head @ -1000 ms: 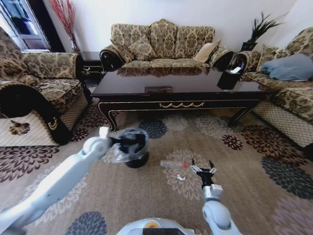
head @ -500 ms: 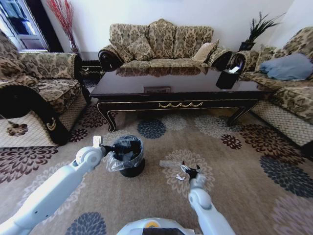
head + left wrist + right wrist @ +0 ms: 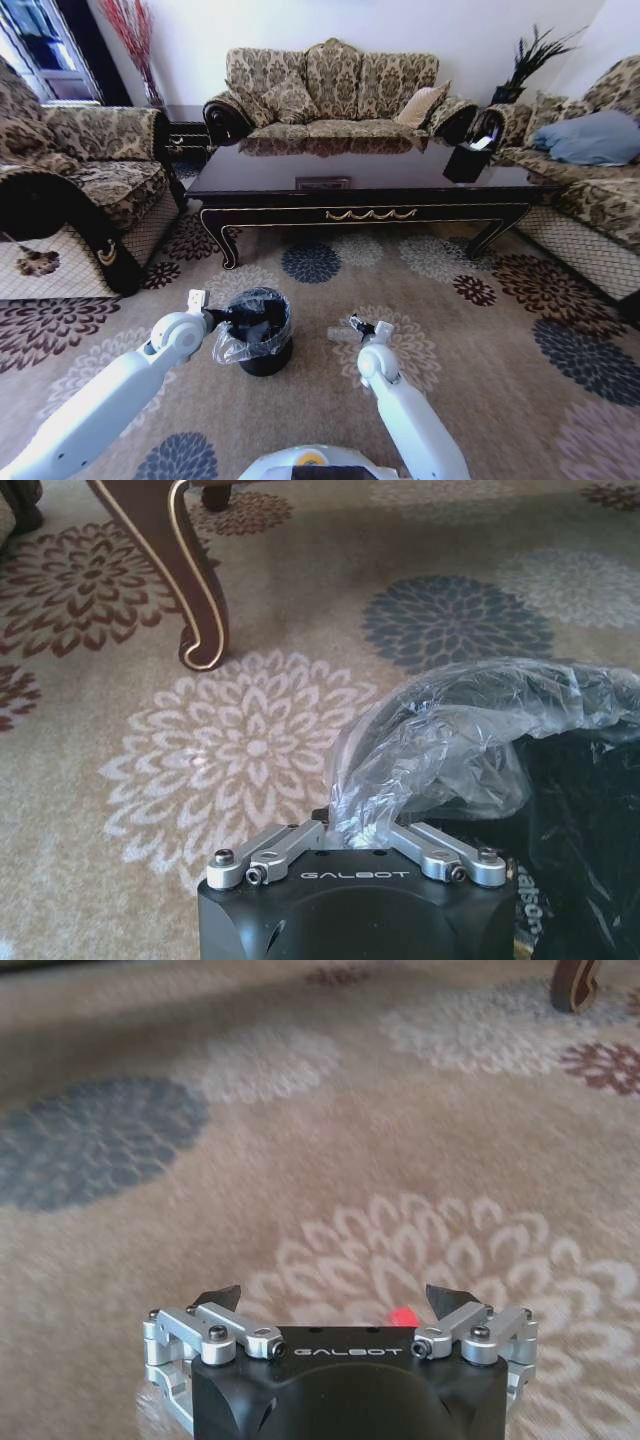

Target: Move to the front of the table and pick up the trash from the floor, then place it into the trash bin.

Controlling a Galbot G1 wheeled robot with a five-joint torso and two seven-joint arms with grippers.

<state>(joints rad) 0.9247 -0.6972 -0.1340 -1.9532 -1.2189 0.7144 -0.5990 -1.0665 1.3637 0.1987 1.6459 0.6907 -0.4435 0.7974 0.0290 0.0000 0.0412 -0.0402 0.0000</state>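
Note:
The black trash bin [image 3: 262, 345] stands on the carpet before the dark table [image 3: 370, 175]. My left gripper [image 3: 222, 318] is shut on its crinkly plastic liner [image 3: 450, 740] at the rim, and its fingers [image 3: 290, 845] pinch the bag. My right gripper [image 3: 356, 325] hovers low over the carpet to the bin's right, open, its fingertips [image 3: 222, 1296] spread wide. A clear piece of trash [image 3: 337, 334] lies just under it. A small red spot [image 3: 403, 1316] shows between the fingers close to the palm.
A carved table leg [image 3: 190, 590] stands just beyond the bin. Sofas [image 3: 330, 90] ring the table on three sides. A black box-shaped holder [image 3: 468, 160] sits on the table's right end. Open carpet spreads to the right.
My right gripper has swung left and forward, ending over the clear piece of trash. The bin, held by my left gripper, has slid a little toward me.

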